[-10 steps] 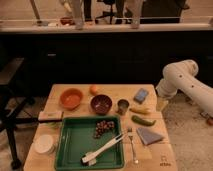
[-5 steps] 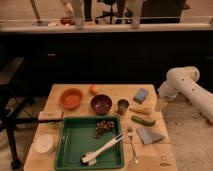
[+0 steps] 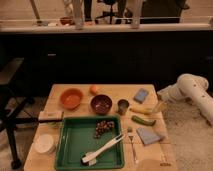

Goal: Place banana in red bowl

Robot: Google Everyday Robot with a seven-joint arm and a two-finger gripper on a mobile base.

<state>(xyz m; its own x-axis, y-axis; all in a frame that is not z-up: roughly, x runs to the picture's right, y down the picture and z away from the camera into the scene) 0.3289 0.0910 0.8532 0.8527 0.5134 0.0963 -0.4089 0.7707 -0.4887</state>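
The banana (image 3: 141,111) is small and yellow and lies on the wooden table (image 3: 112,90) right of centre, just above a dark green vegetable (image 3: 143,120). The red bowl (image 3: 71,98) is bright orange-red, stands at the table's back left and looks empty. My gripper (image 3: 160,105) hangs from the white arm (image 3: 192,89) that comes in from the right. It is still above the table's right edge. I cannot tell whether it touches the banana.
A maroon bowl (image 3: 101,104), an orange (image 3: 94,89), a dark cup (image 3: 123,106) and a blue sponge (image 3: 141,95) stand between banana and red bowl. A green tray (image 3: 75,150) in front holds grapes (image 3: 103,128) and a white brush (image 3: 102,148). A grey cloth (image 3: 150,135) lies at the right.
My gripper has come down a little towards the table beside the banana's right end. Nothing on the table has moved.
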